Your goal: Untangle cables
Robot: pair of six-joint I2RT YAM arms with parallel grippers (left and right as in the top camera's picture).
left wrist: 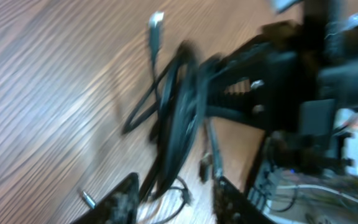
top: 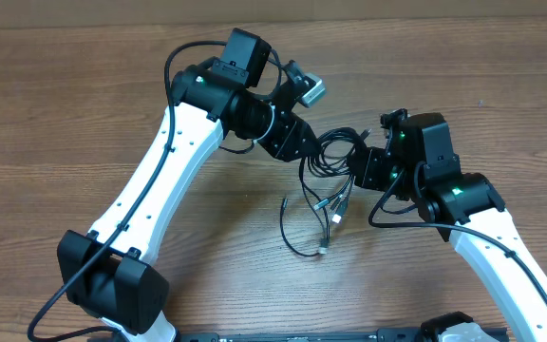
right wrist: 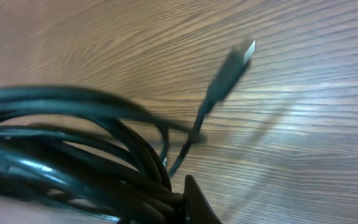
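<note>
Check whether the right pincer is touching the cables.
Touching. In the right wrist view the cables run right up against a finger of the right pincer at the bottom edge, with no gap.

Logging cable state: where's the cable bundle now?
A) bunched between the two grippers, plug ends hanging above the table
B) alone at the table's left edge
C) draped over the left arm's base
A: the overhead view shows the cables bunched between the left gripper and the right gripper, with silvery plug ends hanging loose above the wooden table.
</note>
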